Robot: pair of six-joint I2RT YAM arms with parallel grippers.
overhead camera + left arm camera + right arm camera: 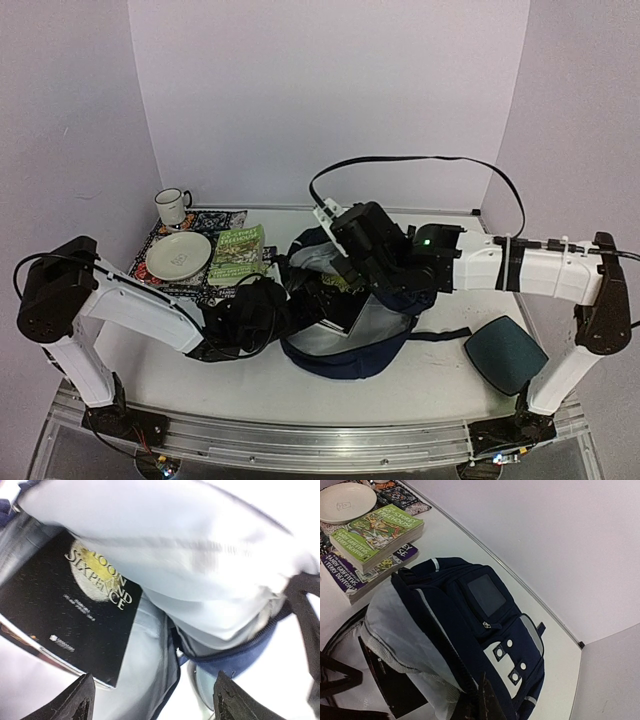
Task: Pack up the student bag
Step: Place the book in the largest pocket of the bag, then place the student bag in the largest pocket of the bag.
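1. Left gripper [156, 705]: spread wide, nothing between the fingers, touching nothing, aimed into the mouth of the student bag [165, 545].
2. Just ahead and slightly left of it: black book [65, 610], lying cover up on the pale lining inside that mouth, with its near corner close above the left-hand fingertip. Long axis slanting away from the gripper, deeper into the bag.
3. Right gripper [482, 702]: clenched, apparently pinching the rim of the bag's upper flap and propping the mouth agape.
4. Bag itself at mid-table between the two arms, front patch facing up, mouth turned toward the left arm. Left arm therefore nearer to both book and opening.
5. Farther out, at the bag's far-left side: green book [375, 530] topping a stack, next to a plate [345, 502]. Probably the next item to pack, calling for a reach away from the mouth by the free left gripper.
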